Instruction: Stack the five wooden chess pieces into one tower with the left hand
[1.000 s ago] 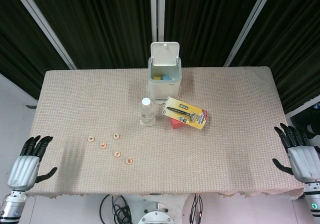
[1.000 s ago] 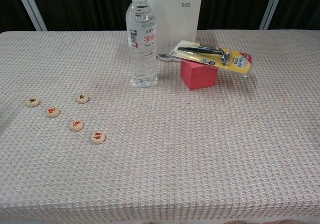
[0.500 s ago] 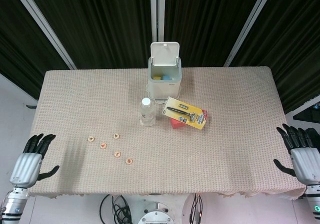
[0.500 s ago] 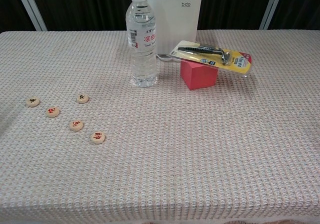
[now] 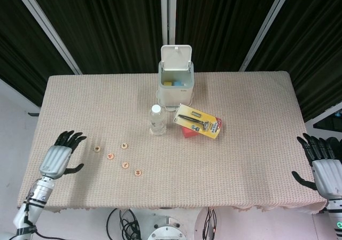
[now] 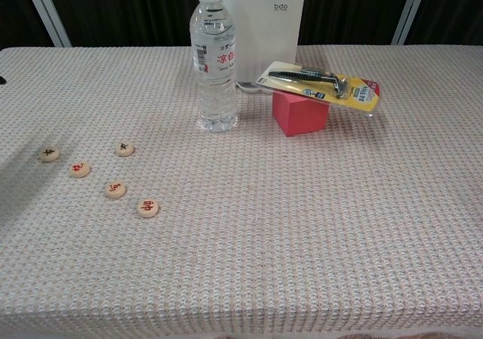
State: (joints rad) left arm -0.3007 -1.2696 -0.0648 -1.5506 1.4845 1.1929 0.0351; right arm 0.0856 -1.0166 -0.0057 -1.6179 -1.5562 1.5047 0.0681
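A: Left hand (image 5: 57,155)?
B: Hovering over the table's (image 5: 251,98) left edge, fingers spread, holding nothing. No word on what it's reaching for.
A: Chess pieces?
B: Five wooden chess pieces (image 5: 110,156) lying flat and apart, none stacked, near the front-left corner. The nearest piece (image 5: 97,148) is sitting just to the robot's right of the fingertips. They're discs, so no long axis to line up with.
A: Right hand (image 5: 324,168)?
B: Hanging open off the front-right corner, empty, well apart from the pieces. Left is much nearer.
A: Clutter?
B: Water bottle (image 6: 216,56), white bin (image 6: 265,23), boxed razor (image 6: 324,82) on a red block (image 6: 299,112), all mid-table.
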